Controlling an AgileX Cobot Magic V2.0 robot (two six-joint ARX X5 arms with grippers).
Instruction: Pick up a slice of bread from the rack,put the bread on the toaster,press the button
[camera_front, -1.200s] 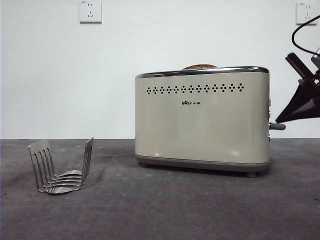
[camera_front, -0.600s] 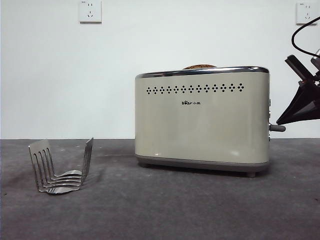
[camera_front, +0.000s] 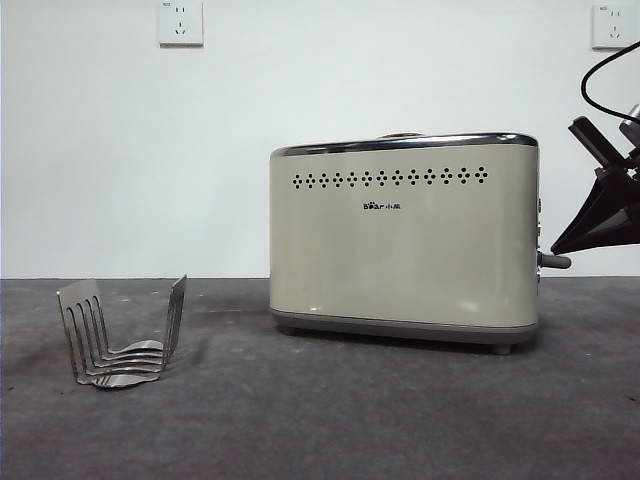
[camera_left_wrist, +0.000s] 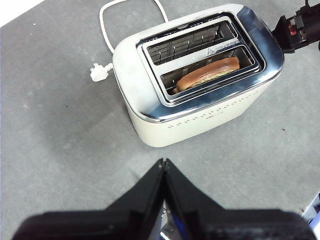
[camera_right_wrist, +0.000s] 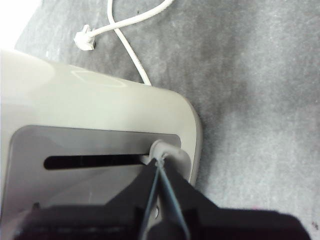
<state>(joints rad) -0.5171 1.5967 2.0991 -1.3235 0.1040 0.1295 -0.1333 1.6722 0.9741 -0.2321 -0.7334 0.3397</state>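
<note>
At toaster end panel, right gripper pinched shut, tip on lever; slice of bread sunk in slot. Watch tip: may slip off lever. Left gripper clenched, empty, waits above.

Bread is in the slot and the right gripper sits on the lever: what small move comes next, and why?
Probably lift the right gripper off the lever. The lever looks near the low end of its track on the toaster, and the slice of bread sits sunk in the slot, so the press seems done; latching isn't visible.
</note>
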